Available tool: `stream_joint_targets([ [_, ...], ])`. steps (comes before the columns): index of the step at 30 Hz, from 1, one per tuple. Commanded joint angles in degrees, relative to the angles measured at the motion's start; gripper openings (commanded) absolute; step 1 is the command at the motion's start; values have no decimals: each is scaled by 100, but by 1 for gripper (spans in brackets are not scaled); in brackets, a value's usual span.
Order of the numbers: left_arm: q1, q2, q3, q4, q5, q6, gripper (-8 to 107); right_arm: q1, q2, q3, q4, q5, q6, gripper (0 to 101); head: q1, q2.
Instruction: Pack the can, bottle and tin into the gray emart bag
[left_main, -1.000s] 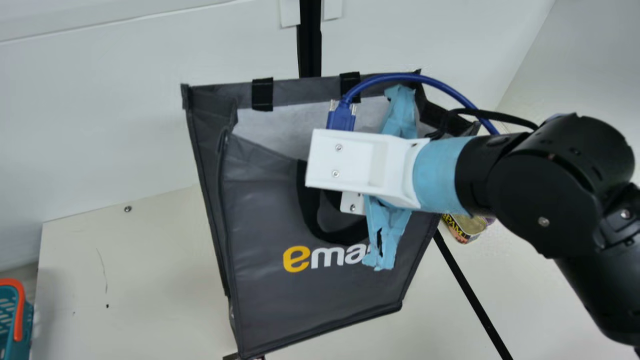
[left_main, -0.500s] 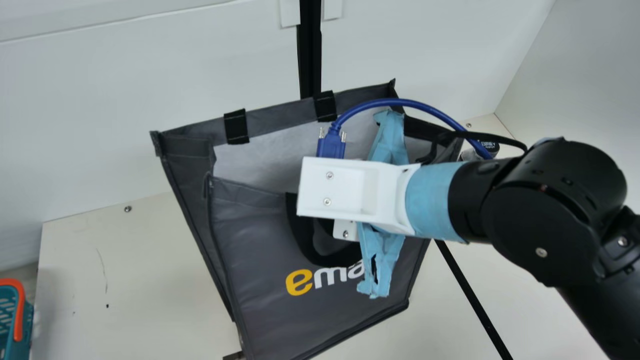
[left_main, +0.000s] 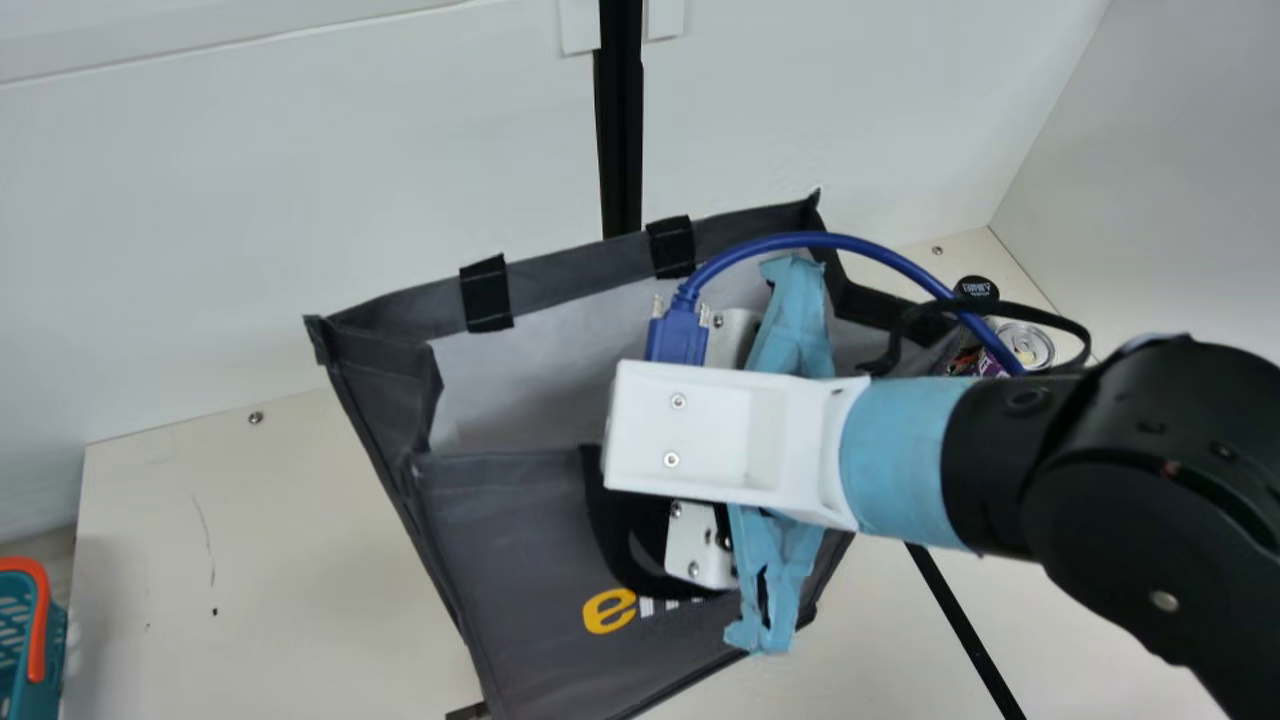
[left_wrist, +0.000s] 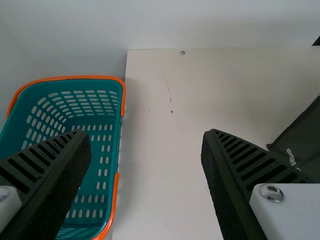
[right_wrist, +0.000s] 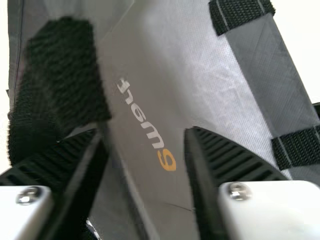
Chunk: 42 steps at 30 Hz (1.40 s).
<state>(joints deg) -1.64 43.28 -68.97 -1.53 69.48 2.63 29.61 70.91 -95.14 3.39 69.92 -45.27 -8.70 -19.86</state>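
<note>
Presently | right pincer (left_main: 700, 552) open at gray emart bag (left_main: 500, 510)'s mouth | left pincer (left_wrist: 146, 134) open above table (left_wrist: 155, 200)

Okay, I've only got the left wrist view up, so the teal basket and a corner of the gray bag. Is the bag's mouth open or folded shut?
Observer: Open. In the main view the gray emart bag gapes at the top, its pale lining showing.
Operator: And where's the can?
Observer: Outside the bag. The main view shows the silver top of the can off past the bag's right side.
Operator: Is the right gripper clamped shut?
Observer: No. In the right wrist view the right gripper has its two fingers well apart.
</note>
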Motion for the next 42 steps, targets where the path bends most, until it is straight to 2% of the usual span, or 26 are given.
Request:
stream_joint_targets([
  [1,0,0,0,0,0,0,90,56,-60,38,-14,-2,61,73,-130,-14],
  [6,0,0,0,0,0,0,90,212,-230,138,-65,-2,216,90,-130,-14],
  [7,0,0,0,0,0,0,90,237,-262,154,-76,-2,242,91,-130,-14],
  [30,0,0,0,0,0,0,90,504,-999,368,-233,-2,735,91,-130,-14],
  [42,0,0,0,0,0,0,90,428,-1305,132,-235,-2,1019,91,-130,-14],
])
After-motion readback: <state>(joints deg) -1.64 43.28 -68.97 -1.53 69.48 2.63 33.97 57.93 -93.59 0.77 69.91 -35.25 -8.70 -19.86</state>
